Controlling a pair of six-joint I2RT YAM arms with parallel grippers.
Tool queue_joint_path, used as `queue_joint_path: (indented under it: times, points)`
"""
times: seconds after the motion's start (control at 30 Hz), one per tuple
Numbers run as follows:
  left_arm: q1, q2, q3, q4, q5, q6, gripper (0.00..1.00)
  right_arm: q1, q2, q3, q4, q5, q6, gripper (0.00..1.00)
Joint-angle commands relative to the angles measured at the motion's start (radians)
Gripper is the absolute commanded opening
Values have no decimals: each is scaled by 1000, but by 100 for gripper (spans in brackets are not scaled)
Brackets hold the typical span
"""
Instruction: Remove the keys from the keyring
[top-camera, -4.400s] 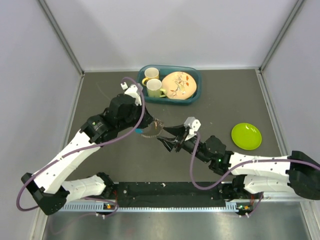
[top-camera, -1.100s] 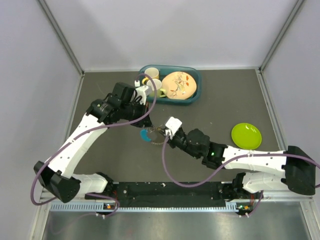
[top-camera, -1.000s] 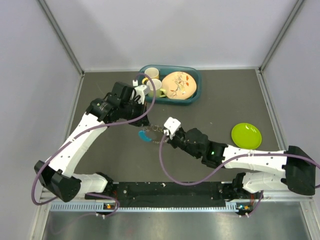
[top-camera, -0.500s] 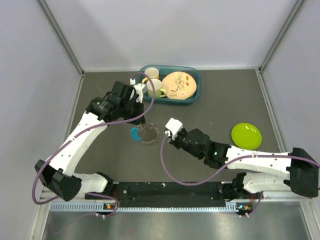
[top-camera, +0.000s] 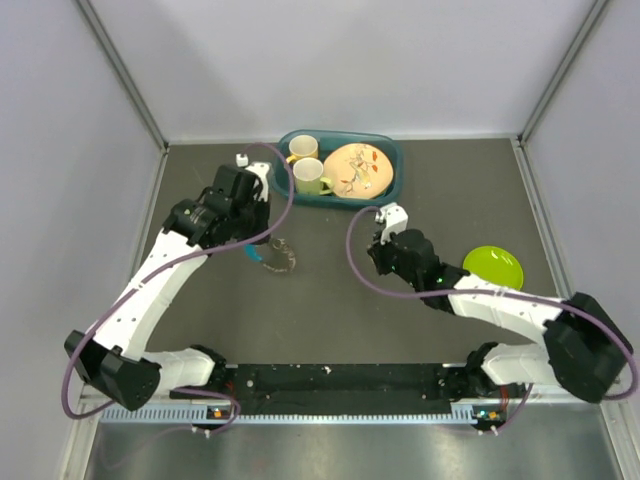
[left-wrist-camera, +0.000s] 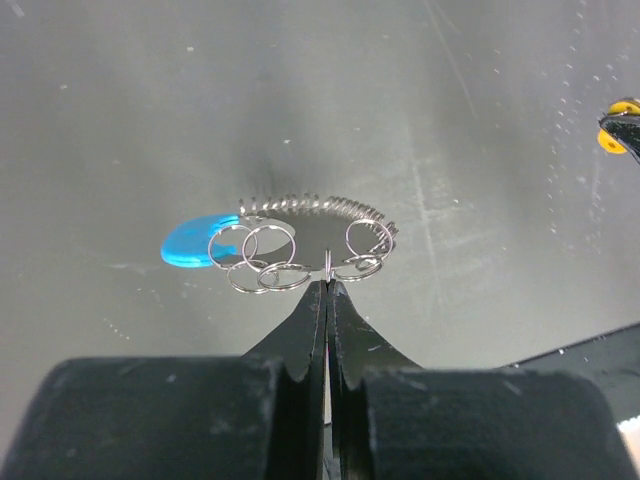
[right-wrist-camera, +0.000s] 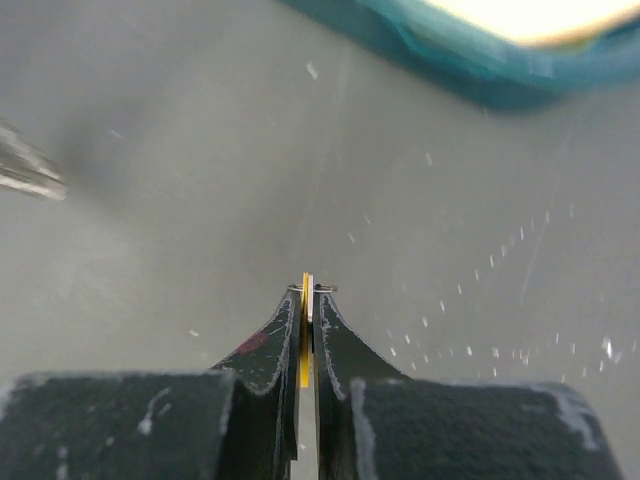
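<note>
The left gripper (left-wrist-camera: 327, 288) is pinching tight on one little wire ring of the keyring (left-wrist-camera: 300, 201). The keyring is a bunch of thin silver loops with a curly bit of wire along one side. A blue key (left-wrist-camera: 195, 243) is hanging at one end of it. All of this is in the left half of the bench (top-camera: 330, 310), about halfway between the near edge and the far edge. I cannot tell if the bunch is touching the bench or hanging over it.

The right gripper (right-wrist-camera: 307, 290) is squeezing tight on a thin yellow key (right-wrist-camera: 305, 340), seen from its edge. This key is well apart from the keyring. It is near the middle of the bench, a bit toward the right edge.

A teal tray (top-camera: 340, 203) is sitting at the middle of the far edge. Two mugs (top-camera: 312, 177) and a peach plate (top-camera: 357, 170) are lying in it. A green plate (top-camera: 492, 272) is resting near the right edge.
</note>
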Motion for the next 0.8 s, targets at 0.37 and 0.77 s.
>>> queue_joint_path:
  times: [0.37,0.77]
  points:
    - [164,-2,-6,259,-249,-86,0,-175,235,52,-108,-107,235,70]
    - [246,-82,-320,471,-223,-213,0,-173,-62,34,-270,-50,182,99]
